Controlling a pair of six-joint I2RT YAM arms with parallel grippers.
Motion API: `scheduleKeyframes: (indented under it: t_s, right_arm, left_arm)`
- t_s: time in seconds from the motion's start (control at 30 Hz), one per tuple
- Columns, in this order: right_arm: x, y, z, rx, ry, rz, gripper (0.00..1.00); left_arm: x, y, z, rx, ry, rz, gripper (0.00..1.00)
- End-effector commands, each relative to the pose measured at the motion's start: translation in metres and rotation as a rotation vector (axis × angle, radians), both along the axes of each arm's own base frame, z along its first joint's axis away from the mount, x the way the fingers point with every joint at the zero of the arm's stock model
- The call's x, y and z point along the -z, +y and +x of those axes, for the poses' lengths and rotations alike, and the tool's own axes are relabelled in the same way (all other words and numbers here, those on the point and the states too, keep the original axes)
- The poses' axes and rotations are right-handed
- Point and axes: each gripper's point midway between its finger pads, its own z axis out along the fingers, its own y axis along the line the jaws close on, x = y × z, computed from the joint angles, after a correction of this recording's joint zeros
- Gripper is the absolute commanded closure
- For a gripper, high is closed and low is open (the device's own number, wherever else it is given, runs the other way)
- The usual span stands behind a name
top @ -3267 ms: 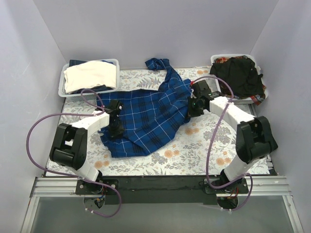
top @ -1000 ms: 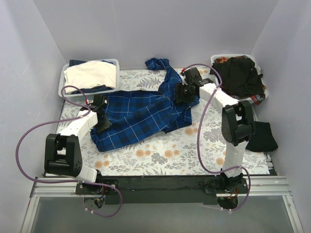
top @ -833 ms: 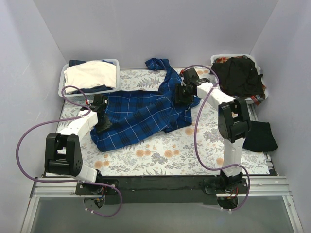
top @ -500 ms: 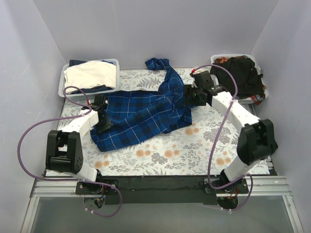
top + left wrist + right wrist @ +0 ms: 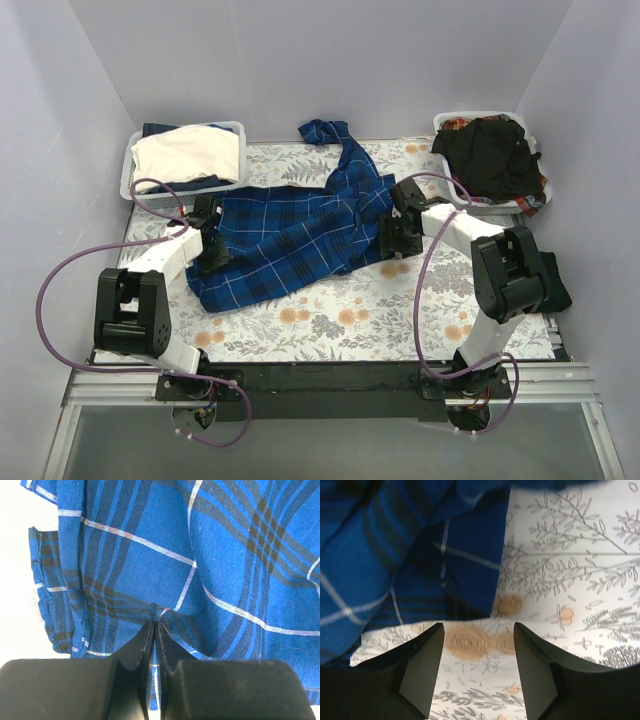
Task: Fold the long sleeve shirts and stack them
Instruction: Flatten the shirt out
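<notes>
The blue plaid shirt (image 5: 295, 235) lies rumpled mid-table (image 5: 330, 320), a sleeve bunched toward 12 o'clock; its collar cannot be made out. The left gripper (image 5: 154, 625) pinches a fold at its 9 o'clock edge, fingers together. The right gripper (image 5: 477, 630) hovers over its 3 o'clock hem, fingers apart. The black shirt (image 5: 492, 155) is heaped in the 1 o'clock basket (image 5: 447, 119).

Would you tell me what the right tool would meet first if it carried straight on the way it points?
Probably the corner of the plaid shirt, just beyond the open right tool. Depth is unclear, so the floral table cover might come first.
</notes>
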Motion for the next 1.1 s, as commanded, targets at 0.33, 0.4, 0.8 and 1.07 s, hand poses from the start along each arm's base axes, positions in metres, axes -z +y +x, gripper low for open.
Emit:
scheduleKeyframes:
  t_s: [0.33,0.4,0.8,1.07]
  right_arm:
    - [0.021,0.010,0.043,0.083,-0.039,-0.006,0.99]
    - [0.016,0.003,0.029,0.076,-0.028,-0.024,0.99]
    - [-0.077,-0.049,-0.125,0.106,-0.006,0.040,0.99]
    - [-0.088,-0.058,-0.215,0.117,0.185,0.117,0.99]
  left_arm:
    - [-0.001,0.001,-0.011,-0.004,-0.010,-0.005,0.95]
    - [0.000,0.001,-0.010,-0.005,-0.011,-0.004,0.92]
    - [-0.007,0.002,0.002,0.005,-0.032,0.007,0.54]
    - [-0.045,-0.011,0.039,0.041,-0.156,-0.049,0.47]
